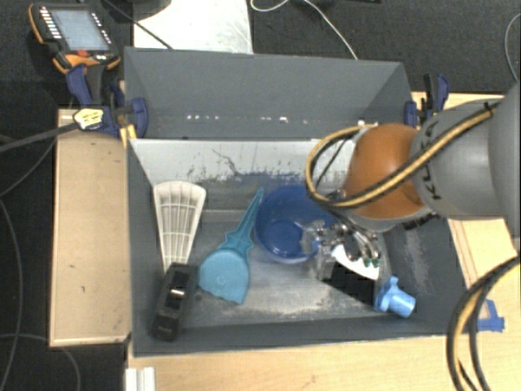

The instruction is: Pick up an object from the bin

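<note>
Pick: not yet done, by my reading. Nothing seen lifted.
Gripper: low in the bin, right half, between blue bowl and black block; open or shut, cannot tell; no hold visible.
Likeliest targets: bowl, block.
Front right corner: blue nozzle, touching the block.
Left: blue scoop, white cone, black clip.
Obstruction: bowl and block crowd the gripper.

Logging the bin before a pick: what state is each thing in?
blue bowl: upright, open side up.
hand: down in the bin, beside the bowl.
white ribbed cone: lying on its side.
light blue paddle: lying flat.
black block: lying beside the blue nozzle.
</note>
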